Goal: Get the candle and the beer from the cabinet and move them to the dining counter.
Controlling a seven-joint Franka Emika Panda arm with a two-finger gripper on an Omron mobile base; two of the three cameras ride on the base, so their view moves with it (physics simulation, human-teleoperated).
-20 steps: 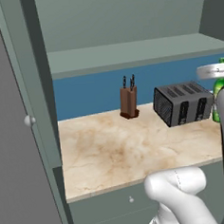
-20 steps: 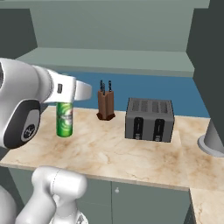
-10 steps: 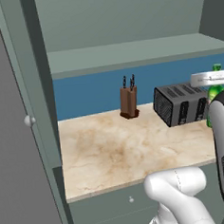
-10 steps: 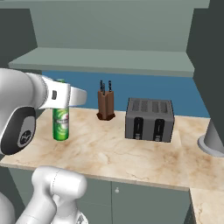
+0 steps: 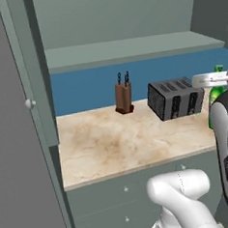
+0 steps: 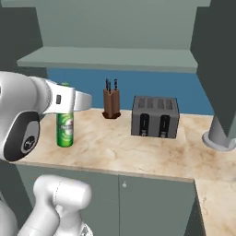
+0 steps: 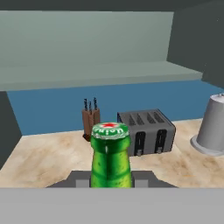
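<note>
The beer (image 6: 65, 129), a green bottle with a red-and-white label, is upright over the left end of the marble worktop (image 6: 138, 152). My gripper (image 7: 111, 178) is shut on the beer (image 7: 111, 151) just below its red-and-green cap. In the left base view the beer (image 5: 214, 100) shows at the right edge, partly behind my arm. Whether it rests on the worktop or hangs just above it I cannot tell. The cabinet shelf (image 5: 130, 50) runs above the worktop, and its open door (image 5: 21, 142) stands at the left. The candle and the dining counter are out of view.
A brown knife block (image 6: 111, 103) and a dark toaster (image 6: 154, 117) stand at the back of the worktop. A grey cylindrical object (image 6: 222, 131) sits at the right end. Grey-green drawers (image 5: 127, 197) lie below. A dark wall panel (image 6: 216, 55) hangs at the upper right.
Both base views have shifted slightly, so the camera has moved. The beer stays in the gripper and has kept nearly the same place over the worktop's end.
</note>
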